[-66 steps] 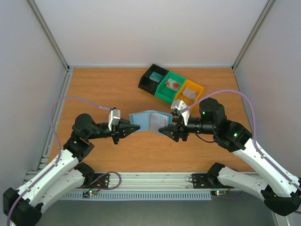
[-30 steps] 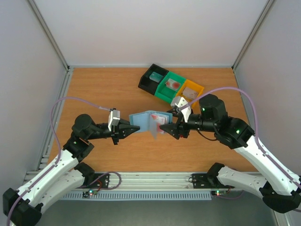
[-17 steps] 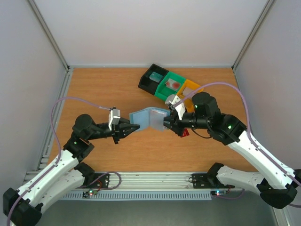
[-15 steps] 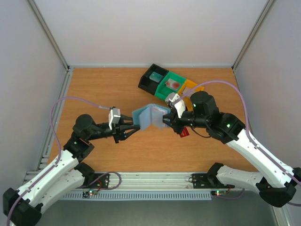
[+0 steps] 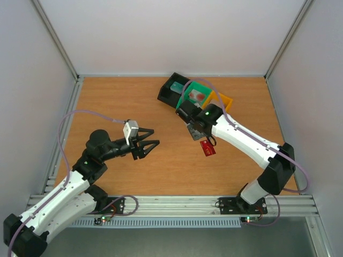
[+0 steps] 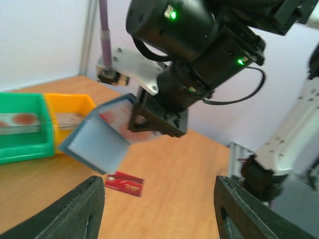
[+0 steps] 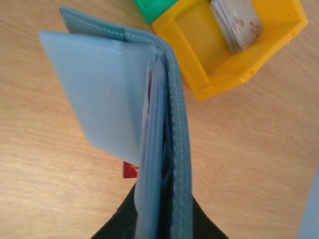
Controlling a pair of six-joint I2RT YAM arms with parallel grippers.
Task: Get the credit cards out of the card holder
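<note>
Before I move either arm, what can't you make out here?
Cards left in the card holder: the right wrist view sees it edge-on, the left wrist view is blurred, and the right arm covers most of it from above.
Right gripper: jaws mostly behind the holder, cut off at the right wrist view's bottom edge.
Red card: print too small or blurred to read.

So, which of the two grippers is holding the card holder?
The right gripper: it is shut on the light blue card holder. The left gripper is open and empty.
</note>
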